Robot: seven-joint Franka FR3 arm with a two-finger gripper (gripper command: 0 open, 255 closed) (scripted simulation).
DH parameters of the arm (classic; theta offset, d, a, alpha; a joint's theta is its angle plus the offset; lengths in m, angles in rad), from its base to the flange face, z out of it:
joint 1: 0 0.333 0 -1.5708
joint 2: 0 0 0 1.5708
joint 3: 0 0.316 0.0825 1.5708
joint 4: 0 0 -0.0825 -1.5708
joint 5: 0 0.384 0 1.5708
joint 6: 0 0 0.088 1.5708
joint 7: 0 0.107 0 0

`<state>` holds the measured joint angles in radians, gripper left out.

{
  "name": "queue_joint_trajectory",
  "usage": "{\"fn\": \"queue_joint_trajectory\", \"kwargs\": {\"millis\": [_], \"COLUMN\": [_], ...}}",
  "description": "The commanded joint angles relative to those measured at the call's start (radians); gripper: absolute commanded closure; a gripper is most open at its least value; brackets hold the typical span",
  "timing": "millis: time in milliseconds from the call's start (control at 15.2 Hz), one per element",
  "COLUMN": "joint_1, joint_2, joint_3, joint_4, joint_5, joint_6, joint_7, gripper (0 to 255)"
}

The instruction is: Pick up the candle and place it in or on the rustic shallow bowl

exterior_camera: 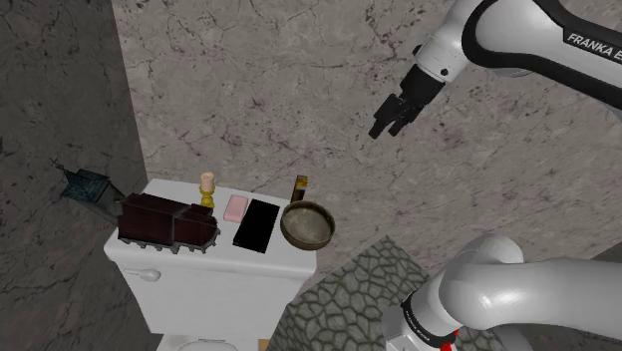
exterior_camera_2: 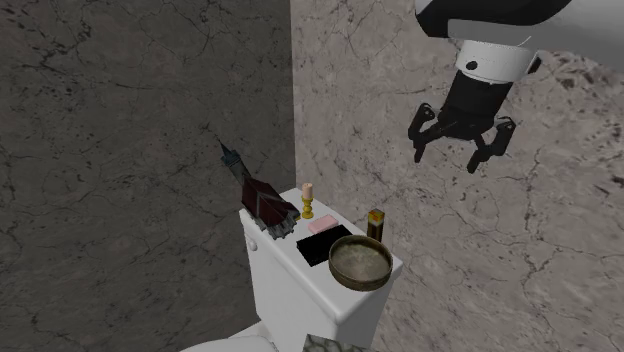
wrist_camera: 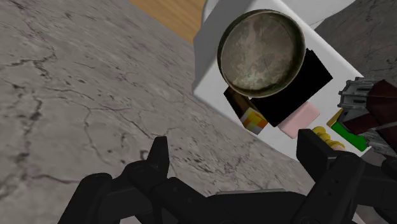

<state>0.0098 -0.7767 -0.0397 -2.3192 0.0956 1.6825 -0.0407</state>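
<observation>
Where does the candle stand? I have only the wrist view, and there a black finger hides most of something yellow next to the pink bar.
Observer: In the shoulder view the cream candle on its gold holder stands upright on the white toilet tank, beside the flat pink bar.
Operator: How high is the hand above it?
Observer: The all-black two-finger gripper hangs well above the tank, touching nothing, out past the end where the round brownish shallow bowl sits.
</observation>
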Motion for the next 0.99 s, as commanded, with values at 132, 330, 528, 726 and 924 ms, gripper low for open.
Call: {"fn": "queue_joint_trajectory", "kwargs": {"millis": [132,330,528,726,924], "joint_1": [0.012,0.03,0.045,0.057,0.067], "joint_2": [0.04,0.109,0.186,0.271,0.363], "joint_3": [0.033,0.081,0.129,0.176,0.221], "joint_4": [-0.006,-0.006,0.005,0.027,0.061], "joint_5": [0.014,0.032,0.044,0.049,0.045], "joint_6": [0.048,0.119,0.187,0.252,0.311], "joint_7": [0.026,0.066,0.105,0.146,0.19], "gripper": [0,0,0,0,0]}}
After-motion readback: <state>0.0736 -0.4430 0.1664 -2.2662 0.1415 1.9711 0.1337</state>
